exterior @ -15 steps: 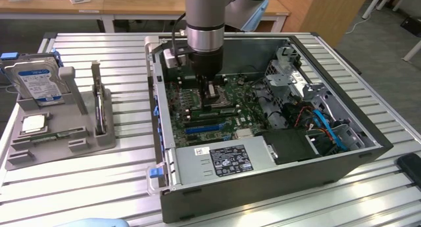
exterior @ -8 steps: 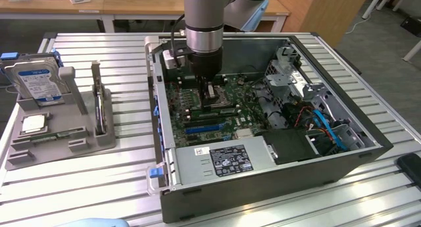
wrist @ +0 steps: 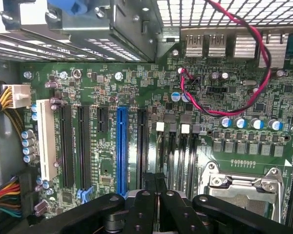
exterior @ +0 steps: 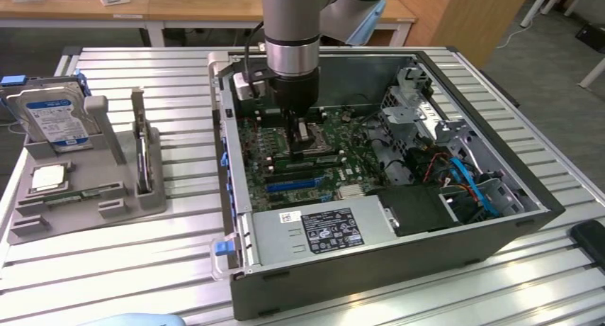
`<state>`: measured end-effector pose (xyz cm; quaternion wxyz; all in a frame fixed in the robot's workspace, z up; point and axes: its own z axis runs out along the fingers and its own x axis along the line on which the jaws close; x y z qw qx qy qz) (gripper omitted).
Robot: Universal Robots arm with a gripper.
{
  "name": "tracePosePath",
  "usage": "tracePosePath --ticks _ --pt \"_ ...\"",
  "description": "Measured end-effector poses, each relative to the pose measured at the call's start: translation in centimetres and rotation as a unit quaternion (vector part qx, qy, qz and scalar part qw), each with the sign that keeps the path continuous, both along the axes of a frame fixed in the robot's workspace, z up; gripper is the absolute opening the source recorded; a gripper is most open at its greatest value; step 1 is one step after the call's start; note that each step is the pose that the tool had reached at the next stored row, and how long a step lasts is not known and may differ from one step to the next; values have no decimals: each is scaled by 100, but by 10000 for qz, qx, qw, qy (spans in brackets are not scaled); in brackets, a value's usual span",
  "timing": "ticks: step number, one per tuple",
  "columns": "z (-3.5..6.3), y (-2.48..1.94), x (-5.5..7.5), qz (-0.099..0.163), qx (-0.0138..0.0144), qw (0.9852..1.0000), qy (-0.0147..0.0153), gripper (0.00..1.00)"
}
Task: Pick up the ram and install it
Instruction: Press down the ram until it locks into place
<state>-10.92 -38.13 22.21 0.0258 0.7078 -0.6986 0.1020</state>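
Observation:
The ram (exterior: 79, 194), a thin green stick, lies flat along the front of the grey holder (exterior: 113, 145) at the exterior view's left, well away from the arm. My gripper (exterior: 302, 136) hangs inside the open computer case (exterior: 378, 262), low over the motherboard (exterior: 283, 166). In the wrist view its black fingers (wrist: 142, 204) are pressed together, so the gripper (wrist: 156, 187) is shut with nothing visible between them. It sits just above the row of black memory slots (wrist: 178, 151), beside the processor socket (wrist: 241, 185).
The holder also carries a blue-labelled hard drive (exterior: 55, 117), a silver processor chip (exterior: 49, 176) and an upright card (exterior: 142, 152). Inside the case are the power supply (exterior: 321, 230), drive cages (exterior: 416, 106), red and black wires (wrist: 234, 105), and blue (wrist: 122, 148) and white (wrist: 46, 146) expansion slots.

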Motion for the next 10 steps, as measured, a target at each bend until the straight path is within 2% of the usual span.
tracePosePath --ticks 5,8,10 --pt "-4 1 -17 0 0 10000 -61 10" --pt "11 0 -17 0 2 10000 -63 10" --pt "56 0 -18 0 0 10000 -57 10"
